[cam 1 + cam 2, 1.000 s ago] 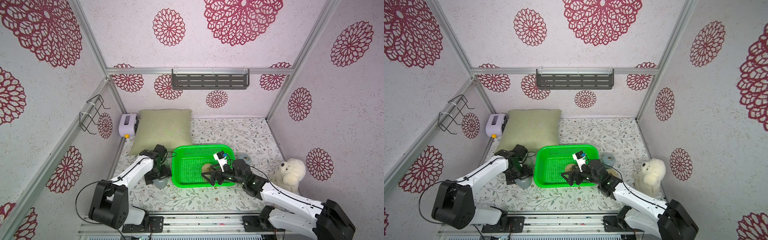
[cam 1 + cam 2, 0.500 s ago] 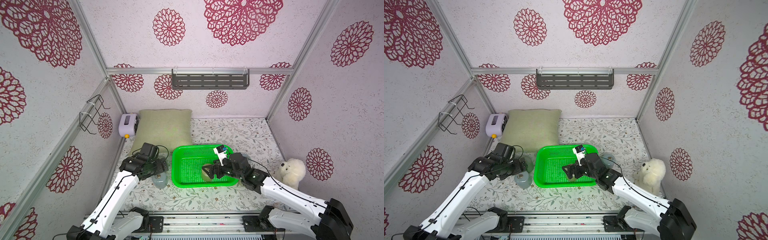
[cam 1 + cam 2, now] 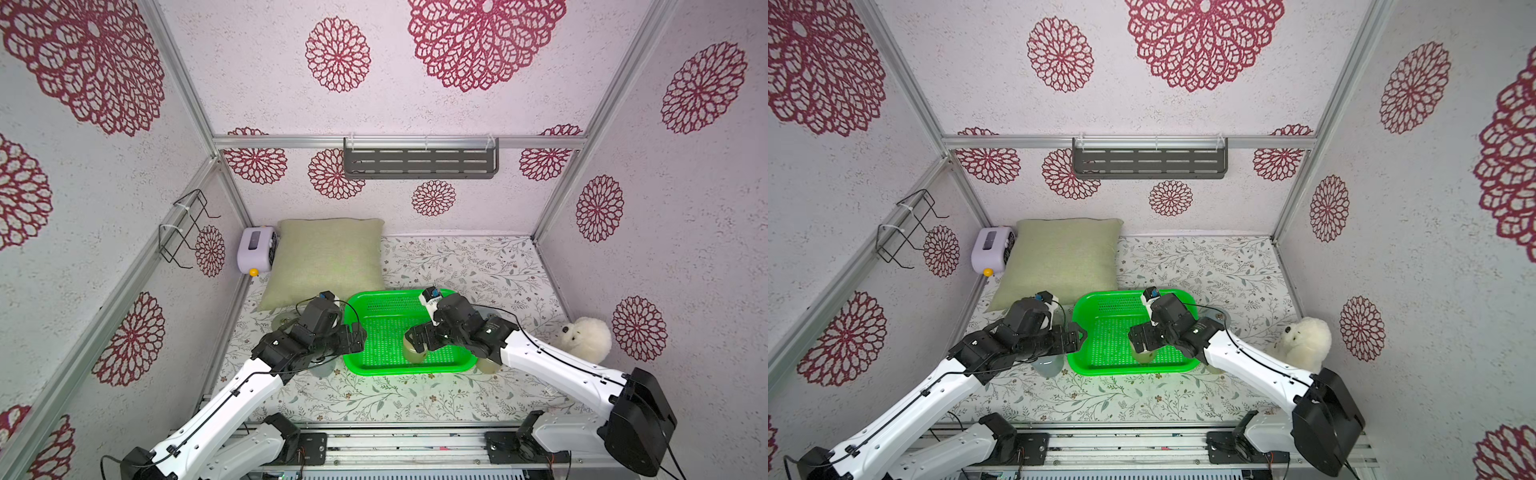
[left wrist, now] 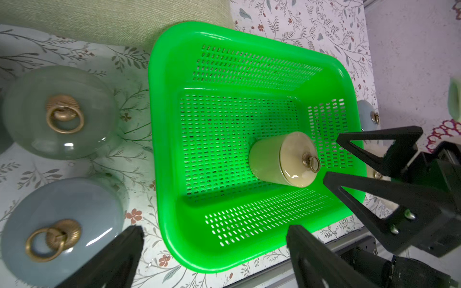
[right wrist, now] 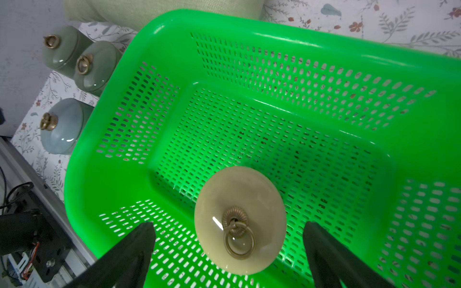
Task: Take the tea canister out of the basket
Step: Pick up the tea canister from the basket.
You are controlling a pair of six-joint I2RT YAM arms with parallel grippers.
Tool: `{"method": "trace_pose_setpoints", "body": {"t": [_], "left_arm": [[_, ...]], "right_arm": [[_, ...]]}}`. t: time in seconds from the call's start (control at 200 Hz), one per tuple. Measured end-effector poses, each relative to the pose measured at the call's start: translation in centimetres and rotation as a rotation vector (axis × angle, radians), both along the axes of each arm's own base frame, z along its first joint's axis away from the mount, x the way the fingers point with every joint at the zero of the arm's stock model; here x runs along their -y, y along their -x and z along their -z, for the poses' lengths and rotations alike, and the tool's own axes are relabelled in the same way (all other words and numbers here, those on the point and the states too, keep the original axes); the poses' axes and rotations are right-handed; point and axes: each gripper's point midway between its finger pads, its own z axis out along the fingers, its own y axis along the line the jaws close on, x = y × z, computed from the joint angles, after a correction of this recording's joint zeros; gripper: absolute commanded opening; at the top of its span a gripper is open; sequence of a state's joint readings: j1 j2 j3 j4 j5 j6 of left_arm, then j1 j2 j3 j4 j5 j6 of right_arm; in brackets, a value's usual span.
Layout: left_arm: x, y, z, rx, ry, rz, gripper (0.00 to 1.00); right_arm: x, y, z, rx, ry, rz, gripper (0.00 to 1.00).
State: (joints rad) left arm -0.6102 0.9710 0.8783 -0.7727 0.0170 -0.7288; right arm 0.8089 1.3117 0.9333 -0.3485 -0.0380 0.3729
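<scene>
Right gripper (image 5: pixel 228 225) wide open over tea canister (image 4: pixel 268 162), nothing gripped.
Fingers straddle the lid w/o touching; cream canister stands upright in basket (image 3: pixel 374 368), front-right part of its floor. Vs a sec ago: gripper stays spread over same spot, canister unmoved. Left gripper (image 4: pixel 214 229), also open & empty, has swung up from beside the grey-green canisters (image 4: pixel 62 112) at basket's left and now hangs over the left rim. Pillow (image 3: pixel 328 257) behind, plush toy (image 3: pixel 588 338) far right.
</scene>
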Motion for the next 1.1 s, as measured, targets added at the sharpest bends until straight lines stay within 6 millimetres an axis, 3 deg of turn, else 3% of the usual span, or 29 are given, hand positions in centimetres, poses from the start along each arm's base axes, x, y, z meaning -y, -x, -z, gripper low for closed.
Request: {"method": "trace_pose_setpoints", "body": {"t": [0.38, 0.56, 0.821, 1.101], "left_arm": [[2.3, 0.8, 1.6, 0.025, 0.008, 0.095, 0.97], [2.6, 0.7, 1.1, 0.046, 0.015, 0.103, 0.97], [2.4, 1.0, -0.2, 0.091, 0.046, 0.104, 0.97], [2.5, 1.2, 0.2, 0.086, 0.042, 0.110, 0.97]], "right_arm": [[0.4, 0.0, 4.1, -0.129, 0.207, -0.016, 0.99], [-1.3, -0.2, 5.1, -0.150, 0.235, -0.046, 0.99], [-1.1, 0.7, 9.5, -0.212, 0.393, -0.067, 0.99], [-1.3, 0.4, 9.1, -0.179, 0.431, -0.063, 0.99]]}}
